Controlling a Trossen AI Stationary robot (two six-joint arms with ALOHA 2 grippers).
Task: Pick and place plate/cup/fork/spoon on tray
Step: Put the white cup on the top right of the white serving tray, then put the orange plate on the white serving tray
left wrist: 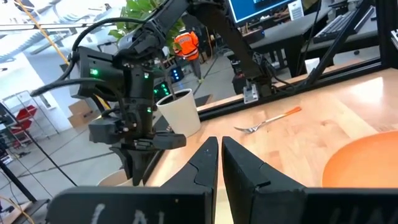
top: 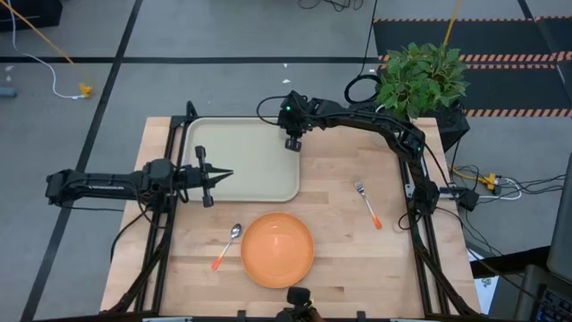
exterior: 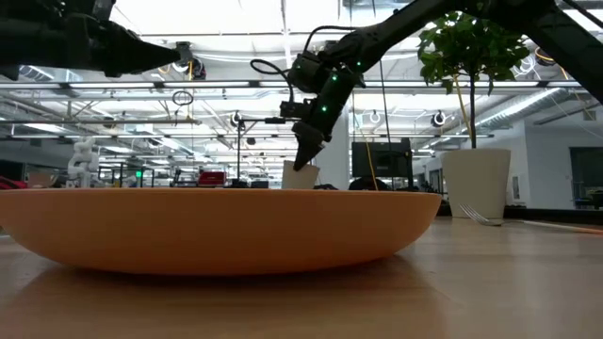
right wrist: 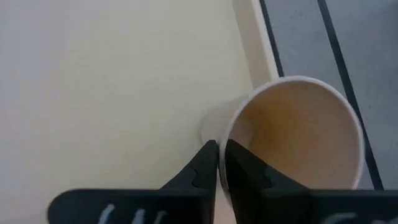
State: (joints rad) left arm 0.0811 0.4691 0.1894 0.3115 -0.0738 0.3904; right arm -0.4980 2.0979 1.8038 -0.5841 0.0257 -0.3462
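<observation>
The cream-green tray (top: 250,174) lies at the table's far left. My right gripper (top: 292,143) stands over the tray's far right corner, pointing down, shut on the white cup (right wrist: 292,137). The cup is mostly hidden under the gripper in the high view. My left gripper (top: 228,173) is shut and empty over the tray's left part, pointing level toward the table's right. The orange plate (top: 277,249) lies flat near the table's front edge. The spoon (top: 228,244) lies to its left. The fork (top: 366,202) lies at the table's right. My right gripper pinches the cup's wall at the rim (right wrist: 225,134), one finger inside the cup and one outside. The fingers come from above, pointing down. The cup stands mouth up over the tray's corner. Whether its base rests on the tray I cannot tell.
A white pot with a green plant (top: 420,76) stands on the table's far right corner. Bare wood lies between the tray, the fork and the plate. The tray's rim (right wrist: 252,43) runs close beside the cup.
</observation>
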